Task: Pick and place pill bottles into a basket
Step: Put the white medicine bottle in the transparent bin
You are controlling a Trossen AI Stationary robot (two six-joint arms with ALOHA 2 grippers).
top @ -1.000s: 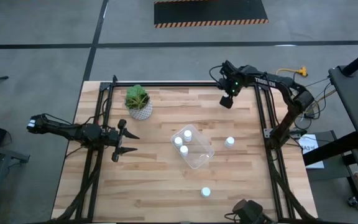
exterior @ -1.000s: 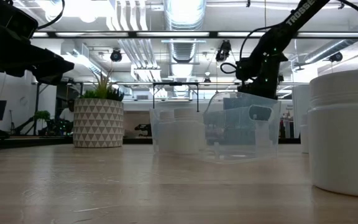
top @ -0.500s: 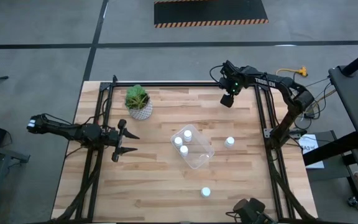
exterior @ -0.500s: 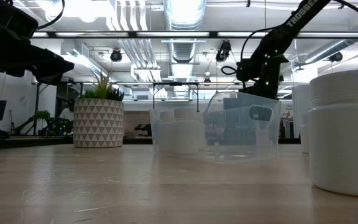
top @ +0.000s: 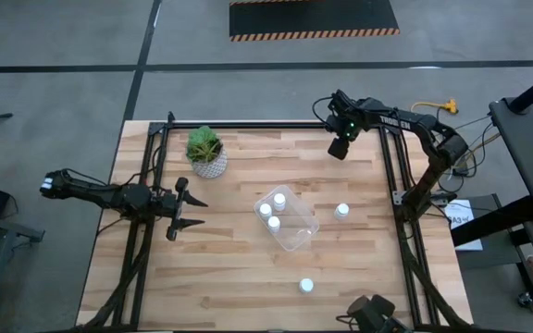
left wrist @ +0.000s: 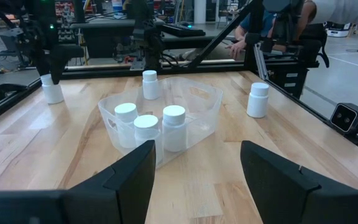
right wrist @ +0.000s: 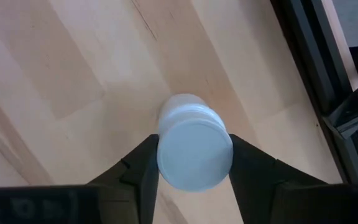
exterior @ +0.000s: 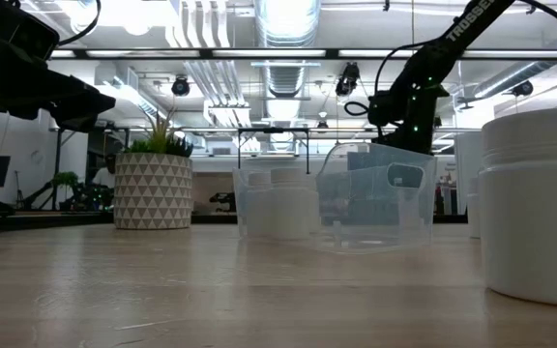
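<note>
Your left hand (top: 181, 215) waits open at the left side of the worktop (top: 229, 277), fingers spread and pointing toward the middle; leave it there, clear of the plant pot (top: 207, 153) at the far left.

In the middle sits the basket (top: 296, 229), a clear tray already holding three pill bottles (left wrist: 149, 127) standing upright together at its left end. Two more bottles stand loose on the wood: one just right of the basket (top: 341, 212), one near the front edge (top: 306, 286).

The step in hand belongs to your right hand (top: 339, 148), poised at the far right corner with its fingers around the sixth bottle (right wrist: 194, 148). The wrist view shows that bottle's cap centred between the closed fingers (right wrist: 143, 167), with no gap on either side, so it is already gripped. I'd judge the alignment good: go straight up without drifting, since the dark frame rail (right wrist: 328, 68) runs close by. Keep the fingers closed, and lift vertically before swinging toward the basket's empty right end.
</note>
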